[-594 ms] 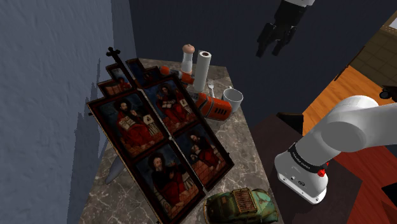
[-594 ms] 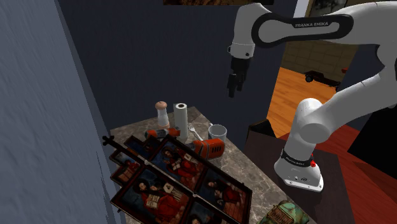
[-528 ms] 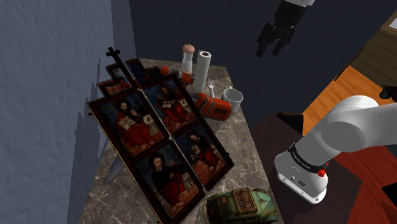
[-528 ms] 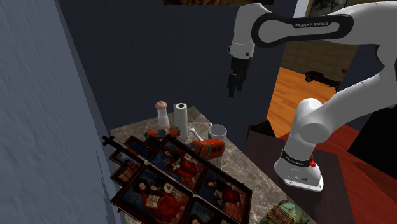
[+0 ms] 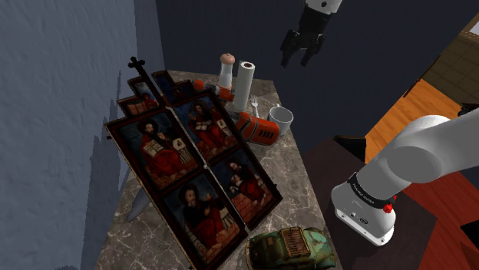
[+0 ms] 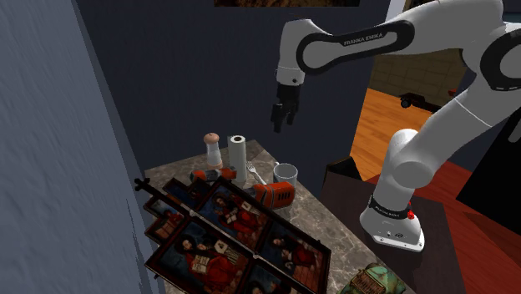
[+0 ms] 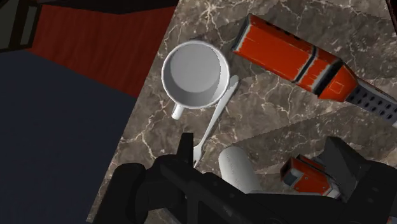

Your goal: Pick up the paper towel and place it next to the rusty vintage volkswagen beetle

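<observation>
1. Nothing of the task is done yet: the towel roll [image 5: 244, 84] stands upright and untouched near the desk's [image 5: 295, 170] far edge, beside a brown-topped shaker [image 5: 226, 70].
2. The tool [image 5: 301, 52] hangs in the air well above that end of the desk, a little off to the side of the roll. Its fingers are spread, with nothing between them.
3. In the wrist view the roll's round top [image 7: 238, 168] sits just below the tool, close to a fork [image 7: 213, 124] and a white mug [image 7: 195, 74]. My guess is that the arm is lining up over the roll.
4. The car [image 5: 292, 247] sits at the opposite end, at the desk's corner nearest the stand, well apart from the roll.
5. A large frame of paintings [image 5: 192, 161] covers much of the desk between them, with an orange tool body [image 5: 257, 128] lying by the mug.
6. Left to do: descend, grip the roll, lift it, carry it along the desk, and set it beside the car.
</observation>
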